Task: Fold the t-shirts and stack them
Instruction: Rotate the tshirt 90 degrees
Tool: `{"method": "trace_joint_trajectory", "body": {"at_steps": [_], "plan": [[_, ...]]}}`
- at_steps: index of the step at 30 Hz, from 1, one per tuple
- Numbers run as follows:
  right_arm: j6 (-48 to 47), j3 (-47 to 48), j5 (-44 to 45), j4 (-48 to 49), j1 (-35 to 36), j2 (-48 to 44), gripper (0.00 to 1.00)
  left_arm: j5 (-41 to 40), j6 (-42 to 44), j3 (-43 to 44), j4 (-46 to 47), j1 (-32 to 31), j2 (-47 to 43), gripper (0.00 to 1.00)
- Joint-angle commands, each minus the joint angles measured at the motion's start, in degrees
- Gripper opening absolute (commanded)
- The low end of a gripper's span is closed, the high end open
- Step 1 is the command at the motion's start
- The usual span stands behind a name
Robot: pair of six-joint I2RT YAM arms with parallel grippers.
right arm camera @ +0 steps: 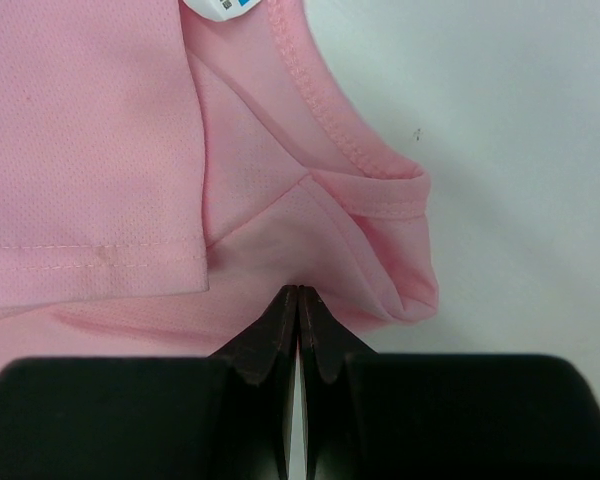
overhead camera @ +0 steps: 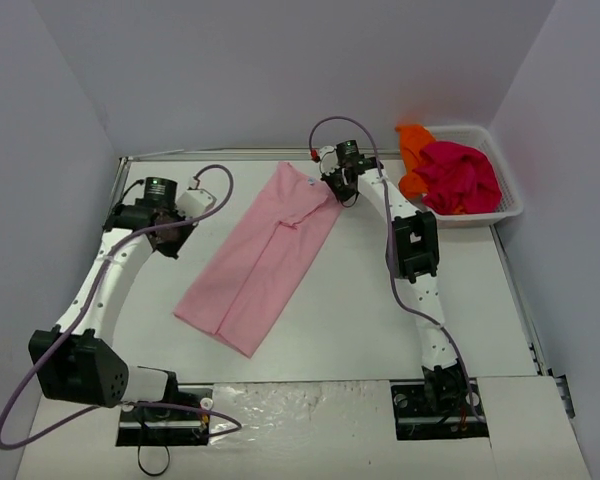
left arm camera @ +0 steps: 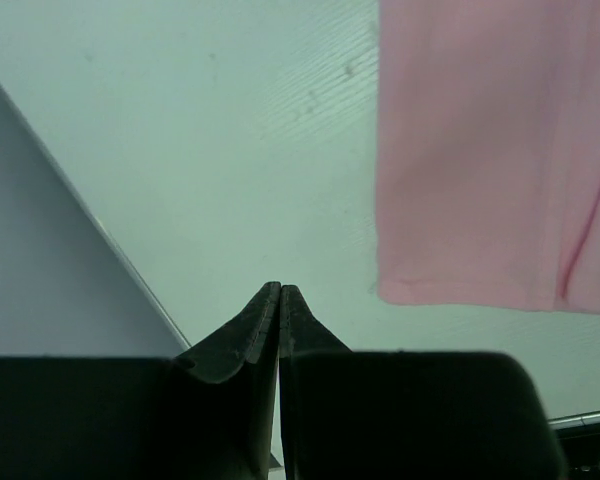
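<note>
Now, table (overhead camera: 380, 320): white and flat, walled in by pale panels, with both arms bolted at the near edge.
Pink t-shirt (overhead camera: 260, 260): there it is, spread flat on the table and folded lengthwise into a long strip. It runs on a slant from the near left up to the far middle, with its sides turned in and meeting along a line down the centre.
Basket (overhead camera: 505, 205): white mesh, sitting in the far right corner, well apart from the pink strip.
Magenta-red t-shirt (overhead camera: 460, 175): crumpled in a heap inside the basket, filling most of it.
Orange t-shirt (overhead camera: 413, 140): bunched at the basket's left side, touching the magenta-red one and spilling over the rim.
Left end effector (left arm camera: 280, 290): fingers pressed together with nothing between them, out over bare table to the left of the pink strip. Its wrist view shows the shirt's hemmed edge off to the right, apart from the tips.
Right end effector (right arm camera: 298, 292): fingers pressed together too, up at the far end of the strip, tips right at the pink cloth by the neckline. Whether they touch it, I cannot tell.
Neck label (right arm camera: 215, 8): small, white with a bit of blue, just peeking in at the collar.
</note>
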Motion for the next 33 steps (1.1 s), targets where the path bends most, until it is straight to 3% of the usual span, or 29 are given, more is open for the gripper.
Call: {"method": "trace_joint_trajectory", "body": {"at_steps": [1, 6, 15, 28, 33], "plan": [[0.48, -1.38, 0.05, -1.12, 0.48, -3.2, 0.0, 2.57, 2.27, 2.23, -3.6, 6.18, -3.44, 0.02], [0.65, 0.1, 0.04, -1.12, 0.48, -0.13, 0.0, 3.19, 3.24, -0.67, -1.67, 14.62, -6.43, 0.02], [-0.23, 10.65, 2.76, 2.03, 0.39, 7.87, 0.03, 2.31, 1.92, -5.94, 3.61, 22.01, -9.86, 0.02], [-7.25, 11.71, 12.26, 26.46, 0.74, 11.83, 0.06, -3.93, -1.86, -4.19, 3.34, 25.45, -9.33, 0.02], [-8.75, 2.94, 18.21, 45.7, 3.11, 7.09, 0.06, -4.72, -4.06, -6.56, 4.66, 25.45, -10.82, 0.02]]}}
